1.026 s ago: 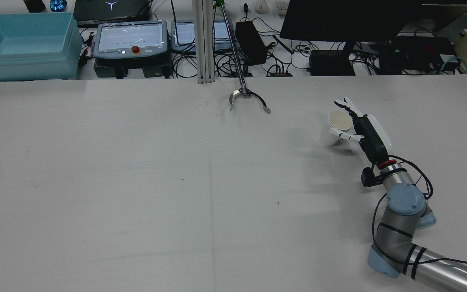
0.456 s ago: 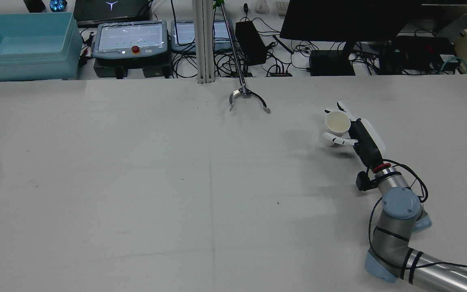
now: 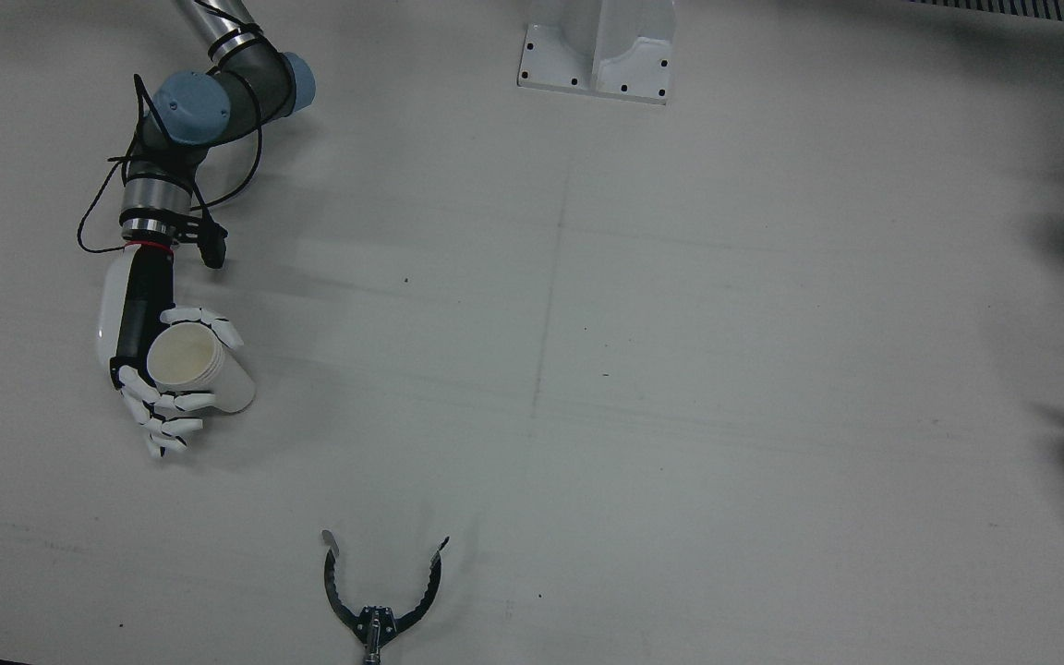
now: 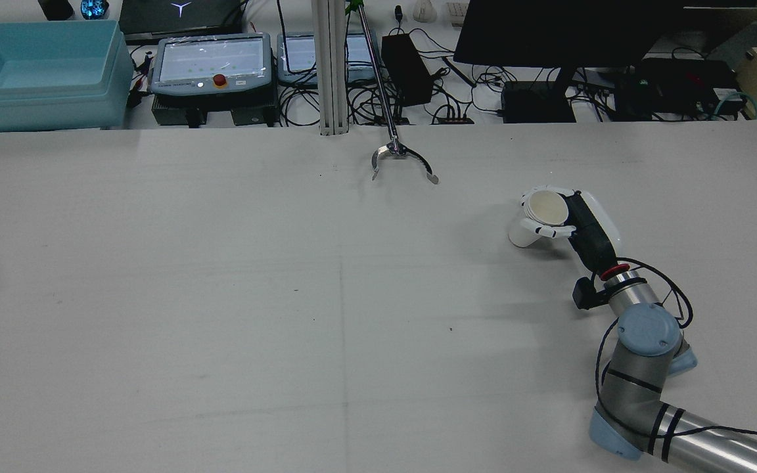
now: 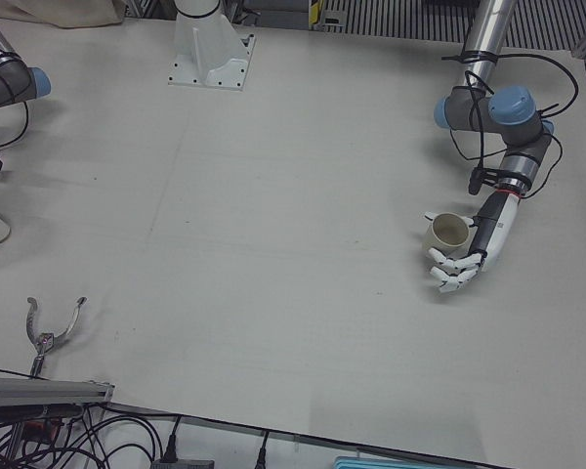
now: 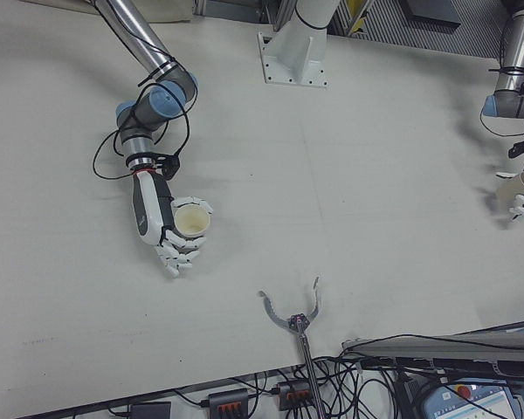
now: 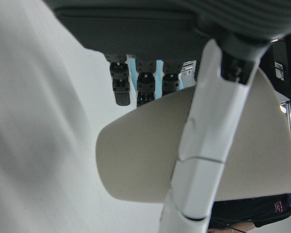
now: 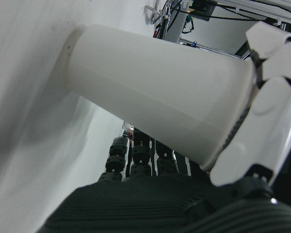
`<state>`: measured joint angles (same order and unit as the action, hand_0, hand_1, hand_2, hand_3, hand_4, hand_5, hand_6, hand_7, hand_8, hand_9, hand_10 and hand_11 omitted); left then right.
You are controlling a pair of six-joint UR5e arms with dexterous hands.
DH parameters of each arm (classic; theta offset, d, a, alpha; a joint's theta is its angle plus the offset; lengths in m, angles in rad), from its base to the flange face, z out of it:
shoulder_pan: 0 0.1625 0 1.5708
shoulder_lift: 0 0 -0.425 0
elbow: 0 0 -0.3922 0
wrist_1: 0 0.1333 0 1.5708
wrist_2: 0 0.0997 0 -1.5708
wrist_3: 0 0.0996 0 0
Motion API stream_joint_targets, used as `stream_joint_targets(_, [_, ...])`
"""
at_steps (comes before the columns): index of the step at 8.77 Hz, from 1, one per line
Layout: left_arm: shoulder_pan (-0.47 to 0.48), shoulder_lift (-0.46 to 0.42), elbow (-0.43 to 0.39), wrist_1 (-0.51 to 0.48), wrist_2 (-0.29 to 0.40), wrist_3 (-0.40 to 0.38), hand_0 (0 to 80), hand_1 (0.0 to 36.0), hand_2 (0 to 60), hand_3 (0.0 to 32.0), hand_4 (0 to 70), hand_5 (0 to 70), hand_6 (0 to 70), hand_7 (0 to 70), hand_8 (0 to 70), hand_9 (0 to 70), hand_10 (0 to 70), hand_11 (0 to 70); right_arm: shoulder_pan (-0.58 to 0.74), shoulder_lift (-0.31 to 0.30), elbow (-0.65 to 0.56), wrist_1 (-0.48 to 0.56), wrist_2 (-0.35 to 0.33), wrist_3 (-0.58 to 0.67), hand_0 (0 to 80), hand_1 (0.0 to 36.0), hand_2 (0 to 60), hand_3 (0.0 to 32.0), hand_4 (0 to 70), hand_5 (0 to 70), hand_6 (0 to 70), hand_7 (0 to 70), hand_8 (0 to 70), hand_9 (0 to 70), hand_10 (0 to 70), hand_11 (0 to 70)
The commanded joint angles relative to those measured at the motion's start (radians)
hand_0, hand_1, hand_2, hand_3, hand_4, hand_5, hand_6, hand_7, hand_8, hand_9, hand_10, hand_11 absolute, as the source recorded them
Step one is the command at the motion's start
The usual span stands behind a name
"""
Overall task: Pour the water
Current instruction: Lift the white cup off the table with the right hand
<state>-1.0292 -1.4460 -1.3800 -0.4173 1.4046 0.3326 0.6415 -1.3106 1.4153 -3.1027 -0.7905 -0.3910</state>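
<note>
- We see the right hand (image 3: 158, 369) wrapped around a white paper cup (image 3: 195, 369), its fingers (image 3: 172, 427) curled round the far side and another digit lying across the near side by the rim.
- That white paper cup stands with its base on the desk (image 3: 587, 369), mouth up; in the right hand view the base touches the surface.
- In the rear view the right hand (image 4: 579, 226) sits at the right side of the desk, and the cup's open mouth faces the camera.
- The left hand (image 5: 469, 259) is closed on a second cup (image 5: 447, 233), beige and open at the top, with white fingers (image 5: 454, 278) bent beneath and beside it.
- In the left hand view this second cup lies clear of the desk, with a gap under its base.
- A reach-grabber tool (image 3: 382, 591) lies on the desk at the operators' edge, its claws spread, well apart from both cups.
- A white pedestal base (image 3: 597, 55) stands between the two arms.
</note>
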Motion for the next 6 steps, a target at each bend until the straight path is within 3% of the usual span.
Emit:
stream_joint_targets(1, [-0.002, 0.004, -0.023, 0.003, 0.002, 0.000, 80.0, 27.5, 0.0, 0.0, 57.6, 44.2, 24.0, 48.0, 27.2, 41.0, 12.9, 21.2, 0.013, -0.003, 0.086, -0.016, -0.003, -0.006, 44.9, 28.1, 60.0, 0.0, 50.0, 70.0, 54.3, 68.3, 42.4, 57.2, 21.0, 31.2])
stream_joint_targets(2, [-0.002, 0.004, -0.051, 0.012, 0.005, -0.001, 80.0, 27.9, 0.0, 0.0, 58.4, 44.5, 24.2, 48.3, 27.1, 40.9, 12.8, 21.1, 0.036, -0.003, 0.135, -0.043, -0.006, -0.014, 45.7, 31.3, 60.0, 0.0, 52.1, 70.0, 58.4, 70.0, 45.5, 61.2, 23.3, 34.8])
stream_joint_targets(4, [0.004, -0.014, -0.190, 0.119, 0.054, 0.008, 80.0, 28.5, 0.0, 0.0, 59.9, 45.1, 24.9, 49.3, 27.3, 41.0, 12.9, 21.4, 0.088, -0.003, 0.297, -0.169, -0.039, -0.086, 45.9, 31.3, 60.0, 0.0, 49.5, 70.0, 56.8, 70.0, 43.0, 58.1, 22.4, 33.4])
stream_joint_targets(6, [0.006, -0.135, -0.217, 0.187, 0.126, 0.032, 80.0, 28.9, 0.0, 0.0, 61.8, 45.6, 25.1, 49.8, 27.1, 40.9, 12.7, 21.2, 0.142, -0.003, 0.391, -0.180, -0.085, -0.173, 46.0, 34.3, 60.0, 0.0, 57.4, 70.0, 62.1, 70.0, 46.0, 62.0, 25.2, 37.4])
